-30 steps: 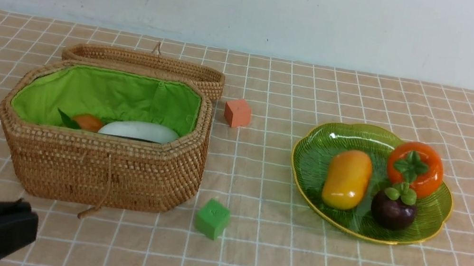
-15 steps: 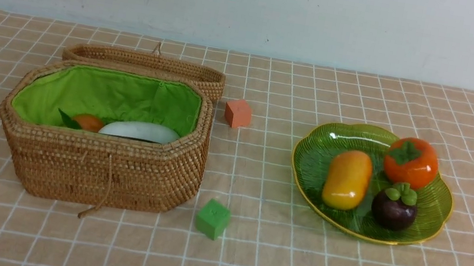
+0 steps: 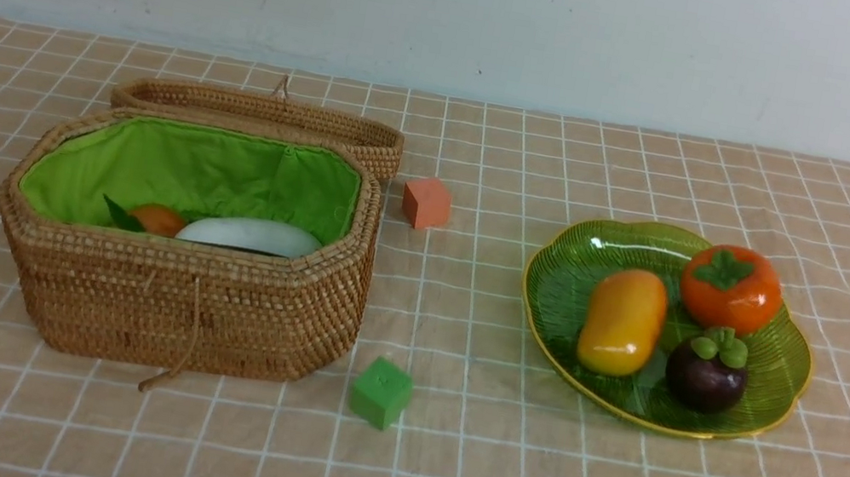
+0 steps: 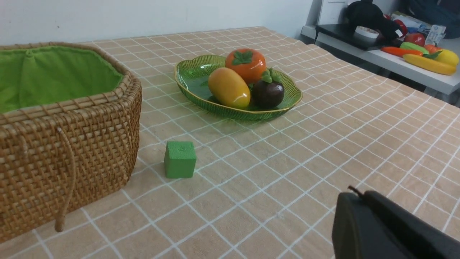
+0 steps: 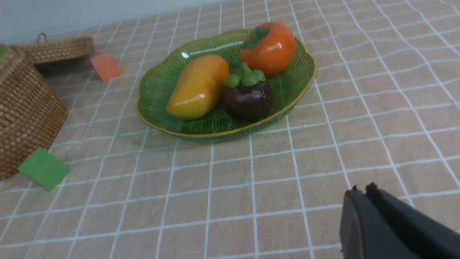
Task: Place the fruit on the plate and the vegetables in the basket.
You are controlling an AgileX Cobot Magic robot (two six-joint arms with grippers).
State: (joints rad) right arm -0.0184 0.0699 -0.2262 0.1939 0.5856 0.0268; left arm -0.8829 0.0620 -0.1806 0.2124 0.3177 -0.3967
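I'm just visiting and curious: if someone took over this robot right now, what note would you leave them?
Left gripper: shut, holding nothing, off to the side.
Right gripper: shut, holding nothing.
Green plate: mango, persimmon and mangosteen all on it.
Wicker basket, lid open: white radish and an orange vegetable visible inside; eggplant not visible.
Orange cube and green cube sit on the cloth.
Left: probably nothing; check the basket.

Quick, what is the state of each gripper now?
Left gripper: closed, holding nothing.
Right gripper: closed, holding nothing.
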